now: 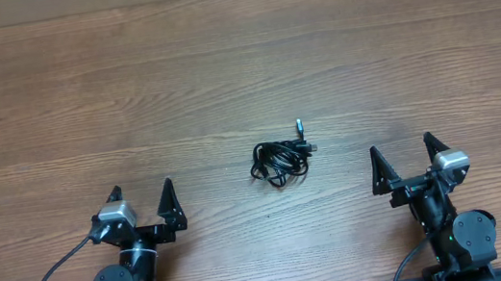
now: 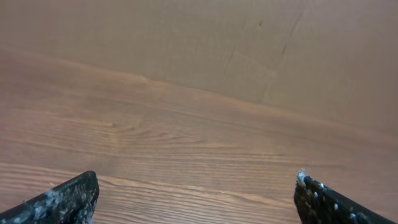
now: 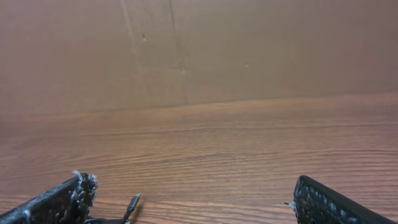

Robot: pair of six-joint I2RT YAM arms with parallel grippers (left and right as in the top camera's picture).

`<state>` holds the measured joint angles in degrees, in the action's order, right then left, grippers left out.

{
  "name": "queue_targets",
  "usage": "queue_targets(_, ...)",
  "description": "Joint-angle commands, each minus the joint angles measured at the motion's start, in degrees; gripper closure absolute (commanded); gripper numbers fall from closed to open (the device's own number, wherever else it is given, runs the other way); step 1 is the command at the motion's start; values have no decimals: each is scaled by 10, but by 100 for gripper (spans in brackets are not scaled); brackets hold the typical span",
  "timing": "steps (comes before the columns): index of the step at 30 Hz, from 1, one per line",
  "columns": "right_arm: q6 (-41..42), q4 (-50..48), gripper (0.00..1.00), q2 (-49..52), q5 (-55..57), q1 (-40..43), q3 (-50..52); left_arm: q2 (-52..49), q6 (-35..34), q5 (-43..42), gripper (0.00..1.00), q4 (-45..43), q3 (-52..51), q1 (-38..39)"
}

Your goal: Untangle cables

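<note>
Wood-grain laminate table (image 1: 220,57), matte brown, w/ a creased cardboard-like wall (image 3: 186,50) behind it. Cables (image 1: 279,159): thin black cords in a small loose knot mid-table, one silver-tipped plug (image 1: 300,126) poking out toward the far side. They lie btwn the two arms, well apart from both. Left gripper (image 1: 140,188): pointed black fingers wide apart, holding nothing, pads scuffed whitish. Right gripper (image 1: 400,144): same, wide apart, nothing held. Right wrist view cuts the knot off; only one plug end shows.

My table (image 1: 221,67) is matt wood grain. The cables (image 1: 279,161) are black, slightly glossy, one plug (image 1: 300,126) silvery metal. My left gripper's fingers (image 2: 65,200) look rough, white-flecked black.
</note>
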<state>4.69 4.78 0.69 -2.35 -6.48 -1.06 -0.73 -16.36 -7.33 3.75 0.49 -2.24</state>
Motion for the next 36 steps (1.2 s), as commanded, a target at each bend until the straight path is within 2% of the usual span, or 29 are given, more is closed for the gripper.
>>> queue_targets(1,0,-3,0,-5,-10,-3,6,5,-35,-17,0,2,0,3)
queue_targets(10,0,8,0,-5,-8,-3,0,4,47,-19,0,67,46,3)
queue_targets(15,0,56,0,2,10,-3,-30,-7,48,-17,0,154,88,3)
queue_targets(20,2,73,0,35,10,-3,-54,-52,48,-17,0,170,122,3)
queue_targets(27,43,110,0,137,9,-3,-127,-190,66,-22,0,184,202,4)
queue_targets(36,44,213,0,332,-8,-3,-291,-435,77,-22,0,334,406,4)
